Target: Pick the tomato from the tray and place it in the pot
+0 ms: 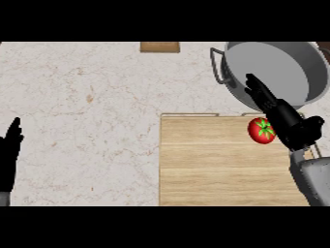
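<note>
1 tomato (262,131): red, on the tray's (210,169) far right part, green stalk-star facing up. Outline slightly oval, long axis running near to far.

1 right hand (292,127): just right of the tomato, palm beside it; whether they touch cannot be told. Fingers (259,92) straight and close together, pointing far and slightly left over the pot's (296,63) near wall. Grey forearm (323,181) enters from the near right.

1 left hand (2,162): resting at the near left edge, fingers straight, pointing far.
</note>
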You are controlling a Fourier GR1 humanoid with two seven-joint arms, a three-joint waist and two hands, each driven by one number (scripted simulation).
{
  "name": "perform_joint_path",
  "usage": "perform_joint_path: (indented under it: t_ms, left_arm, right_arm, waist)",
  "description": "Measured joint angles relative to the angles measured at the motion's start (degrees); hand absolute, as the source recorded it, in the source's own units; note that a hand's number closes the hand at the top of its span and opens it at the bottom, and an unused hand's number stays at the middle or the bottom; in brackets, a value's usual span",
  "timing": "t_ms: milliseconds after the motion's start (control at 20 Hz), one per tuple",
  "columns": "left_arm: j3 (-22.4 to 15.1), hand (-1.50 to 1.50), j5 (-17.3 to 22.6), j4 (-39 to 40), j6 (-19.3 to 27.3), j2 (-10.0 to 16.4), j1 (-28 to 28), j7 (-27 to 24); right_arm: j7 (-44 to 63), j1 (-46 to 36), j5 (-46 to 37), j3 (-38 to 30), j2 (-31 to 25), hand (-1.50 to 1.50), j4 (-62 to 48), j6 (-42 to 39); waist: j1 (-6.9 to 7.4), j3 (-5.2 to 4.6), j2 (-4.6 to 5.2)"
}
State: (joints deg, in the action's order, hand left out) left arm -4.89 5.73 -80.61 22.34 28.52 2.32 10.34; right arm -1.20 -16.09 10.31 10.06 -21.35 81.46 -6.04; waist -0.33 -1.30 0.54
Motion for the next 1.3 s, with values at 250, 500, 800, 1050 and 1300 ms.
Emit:
perform_joint_path:
  t_ms: [250, 500, 800, 1050, 1300]
  left_arm:
    - [-4.3, 0.0, 2.3, -1.4, -6.8, -3.1, -2.5, -1.2]
    - [-9.4, 0.0, 5.1, -2.3, -12.9, -7.3, -3.9, -1.9]
    - [-10.3, 0.0, 7.4, -0.7, -18.3, -8.6, -5.0, -4.2]
    - [-10.4, 0.0, 7.0, 0.6, -19.8, -10.1, -6.4, -4.2]
    - [-10.4, 0.0, 6.7, 0.5, -20.6, -10.5, -6.9, -4.1]
  right_arm:
    - [2.6, -1.4, 1.1, 2.3, -3.9, 1.5, 1.5, -8.5]
    - [-2.9, -3.7, -7.4, -0.4, -8.1, -1.5, 5.6, -2.7]
    - [-15.9, 3.6, -3.2, -6.5, -4.3, -1.5, 13.2, 1.1]
    - [-6.0, 5.2, 0.9, -9.7, -10.4, -1.5, 22.7, -3.7]
    - [9.7, 3.1, 6.2, -11.4, -17.3, -1.5, 26.4, -7.9]
  waist:
    - [-0.31, 0.86, -0.35]
    - [-2.31, 1.04, -0.97]
    - [-1.72, 1.34, -0.82]
    - [-0.92, 1.33, -0.85]
    - [-0.37, 1.27, -0.81]
